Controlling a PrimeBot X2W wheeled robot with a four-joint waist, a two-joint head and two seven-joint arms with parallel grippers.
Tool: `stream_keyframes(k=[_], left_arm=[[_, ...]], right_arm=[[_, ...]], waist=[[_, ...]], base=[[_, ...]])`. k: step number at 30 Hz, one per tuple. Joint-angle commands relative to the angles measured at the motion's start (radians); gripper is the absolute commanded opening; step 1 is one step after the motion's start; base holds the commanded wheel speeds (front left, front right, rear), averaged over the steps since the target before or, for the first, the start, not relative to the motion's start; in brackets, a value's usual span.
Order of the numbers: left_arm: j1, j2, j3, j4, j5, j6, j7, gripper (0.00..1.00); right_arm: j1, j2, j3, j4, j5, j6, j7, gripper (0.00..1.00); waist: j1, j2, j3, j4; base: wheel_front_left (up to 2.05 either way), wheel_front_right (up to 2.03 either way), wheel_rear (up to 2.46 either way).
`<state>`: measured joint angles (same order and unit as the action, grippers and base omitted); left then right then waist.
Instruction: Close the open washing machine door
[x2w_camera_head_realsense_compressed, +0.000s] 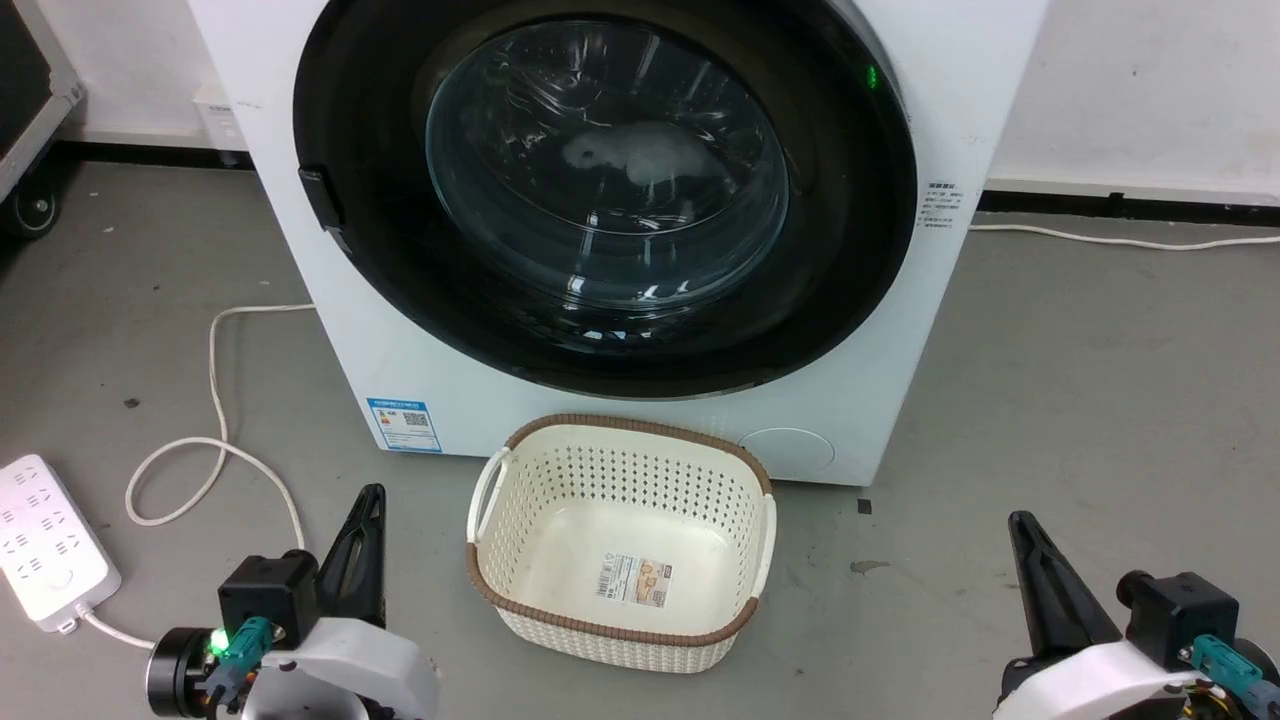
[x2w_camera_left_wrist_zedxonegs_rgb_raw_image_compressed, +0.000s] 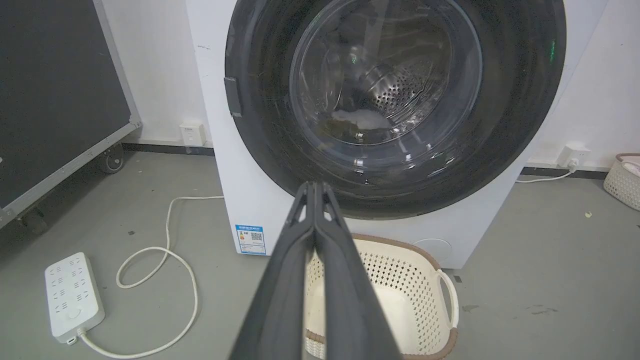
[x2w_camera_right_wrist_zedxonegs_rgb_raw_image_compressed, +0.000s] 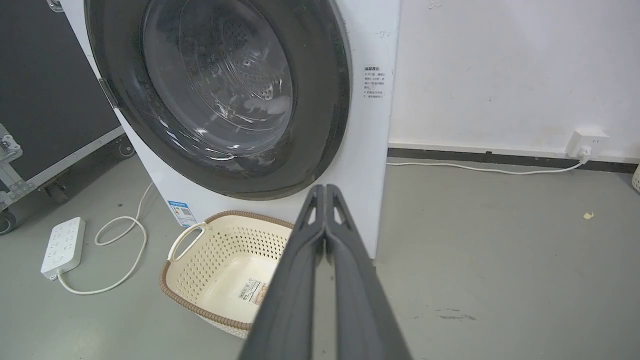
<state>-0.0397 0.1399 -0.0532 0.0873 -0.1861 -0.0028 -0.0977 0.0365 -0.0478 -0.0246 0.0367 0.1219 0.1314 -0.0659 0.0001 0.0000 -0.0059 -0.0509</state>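
Cream basket (x2w_camera_head_realsense_compressed: 600, 650) on floor (x2w_camera_head_realsense_compressed: 1050, 400); power strip (x2w_camera_head_realsense_compressed: 45, 540) (white cable (x2w_camera_head_realsense_compressed: 213, 380) looped) left.

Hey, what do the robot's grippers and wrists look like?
Left gripper and right gripper: long dark tapering fingers, black boxy block, white rounded wrist shell, teal plug. A green light glows beside the left plug.

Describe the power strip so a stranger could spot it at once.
Start at the white front-loading washing machine. On the grey floor left of it lies a flat white power strip trailing a looped white cord. Unlike the cream perforated basket, it is solid, with rows of sockets.
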Motion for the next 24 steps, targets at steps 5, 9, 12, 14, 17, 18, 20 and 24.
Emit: stream_keyframes(k=[5, 9, 12, 14, 17, 18, 20, 24], left_arm=[[0.014, -0.010, 0.005, -0.011, 0.017, 0.001, 0.007, 0.00], [0.016, -0.015, 0.008, -0.016, 0.027, 0.001, 0.012, 0.00], [0.017, -0.018, 0.010, -0.019, 0.035, 0.001, 0.016, 0.00], [0.018, -0.021, 0.011, -0.021, 0.040, 0.001, 0.019, 0.00], [0.019, -0.024, 0.013, -0.025, 0.047, 0.002, 0.023, 0.00], [0.019, -0.025, 0.014, -0.026, 0.050, 0.002, 0.024, 0.00], [0.020, -0.028, 0.016, -0.028, 0.054, 0.002, 0.027, 0.00], [0.021, -0.032, 0.018, -0.032, 0.064, 0.002, 0.032, 0.00]], right_arm=[[-0.014, -0.001, 0.003, -0.009, -0.016, 0.000, 0.008, 0.00], [-0.015, -0.001, 0.005, -0.010, -0.022, 0.000, 0.011, 0.00], [-0.016, -0.001, 0.005, -0.012, -0.027, 0.000, 0.014, 0.00], [-0.017, -0.001, 0.006, -0.012, -0.030, 0.000, 0.015, 0.00], [-0.018, -0.001, 0.007, -0.014, -0.035, 0.000, 0.018, 0.00], [-0.018, -0.001, 0.007, -0.014, -0.036, 0.000, 0.019, 0.00], [-0.019, -0.001, 0.008, -0.015, -0.040, 0.000, 0.020, 0.00], [-0.020, -0.001, 0.009, -0.017, -0.046, 0.000, 0.024, 0.00]], waist=[[0.0000, 0.0000, 0.000, 0.003], [0.0000, 0.0000, 0.001, 0.006], [0.0000, 0.0000, 0.001, 0.008], [0.0000, 0.0000, 0.001, 0.010], [0.0000, 0.0000, 0.001, 0.012], [0.0000, 0.0000, 0.001, 0.012], [0.0000, 0.0000, 0.002, 0.014], [0.0000, 0.0000, 0.002, 0.017]], base=[[0.00, 0.00, 0.00], [0.00, 0.00, 0.00], [0.00, 0.00, 0.00], [0.00, 0.00, 0.00], [0.00, 0.00, 0.00], [0.00, 0.00, 0.00], [0.00, 0.00, 0.00], [0.00, 0.00, 0.00]])
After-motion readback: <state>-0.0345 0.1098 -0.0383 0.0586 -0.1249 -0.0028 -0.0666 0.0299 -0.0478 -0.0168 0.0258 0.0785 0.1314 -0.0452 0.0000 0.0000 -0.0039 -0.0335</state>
